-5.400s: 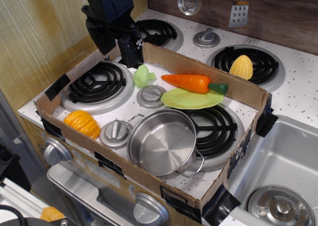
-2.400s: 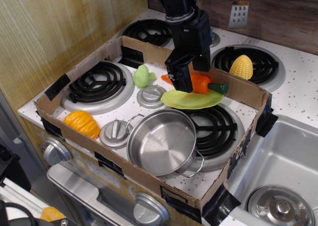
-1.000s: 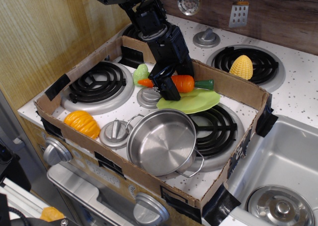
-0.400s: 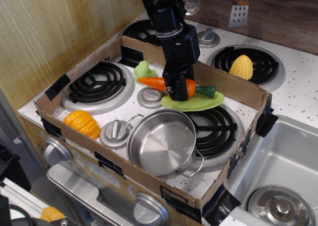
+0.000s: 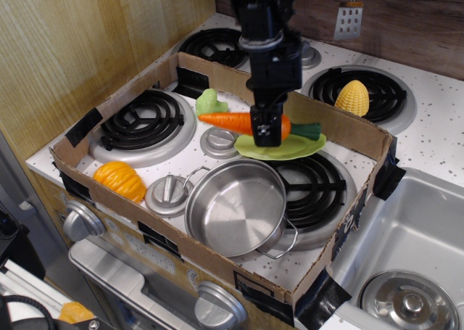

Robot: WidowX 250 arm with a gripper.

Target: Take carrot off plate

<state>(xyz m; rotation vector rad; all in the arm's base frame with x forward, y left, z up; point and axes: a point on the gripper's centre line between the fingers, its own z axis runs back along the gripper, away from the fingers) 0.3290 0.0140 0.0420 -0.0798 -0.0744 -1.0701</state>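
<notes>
Claw point(image 5: 267, 130) gripping carrot point(image 5: 230, 120) at middle, carrot hanging level over plate point(image 5: 293, 147). Steel pot point(image 5: 235, 207) near plate sitting empty.

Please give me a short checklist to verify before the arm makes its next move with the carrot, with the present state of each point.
1. Gripper shut on the carrot: ok.
2. Grip near the carrot's thick end, not the tip: ok.
3. Carrot lifted clear of the plate: cannot tell; green end overlaps the plate.
4. Plate flat on the stove: ok.
5. Pot apart from the carrot: ok.
6. Light-green toy touches the carrot tip: cannot tell.
</notes>
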